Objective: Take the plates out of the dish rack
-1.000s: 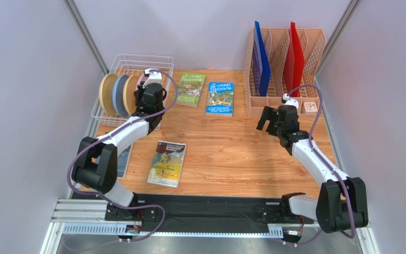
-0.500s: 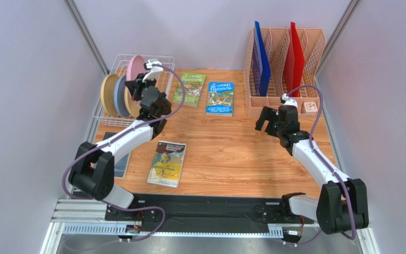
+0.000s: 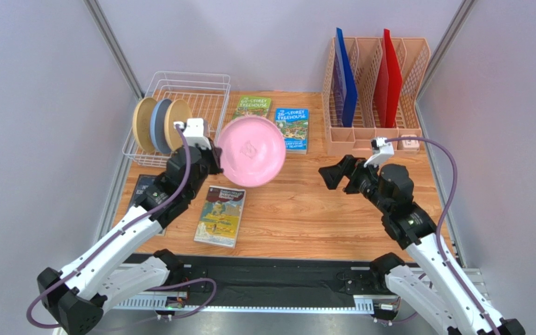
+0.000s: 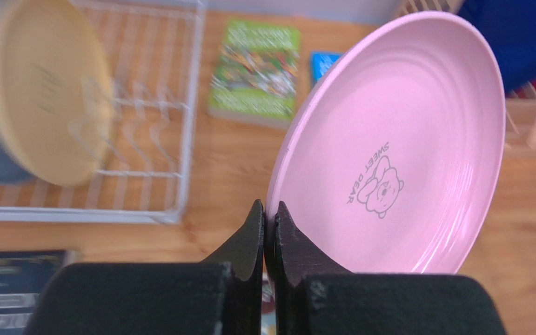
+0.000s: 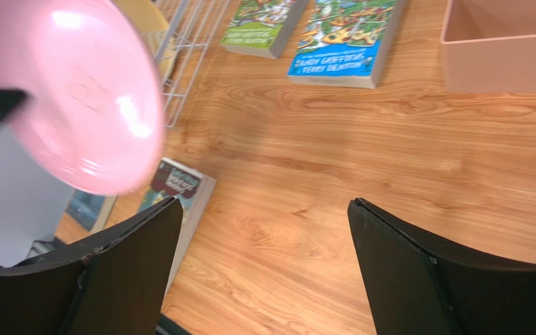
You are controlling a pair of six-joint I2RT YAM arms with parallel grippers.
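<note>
We have the pink plate (image 3: 251, 151) out, held in the air just right of the rack (image 3: 204, 98), its rim pinched tight in our left gripper (image 3: 210, 158). Three plates (image 3: 160, 125) stand in the rack, left to unload. Our right gripper (image 3: 334, 174) gapes wide, empty.
</note>
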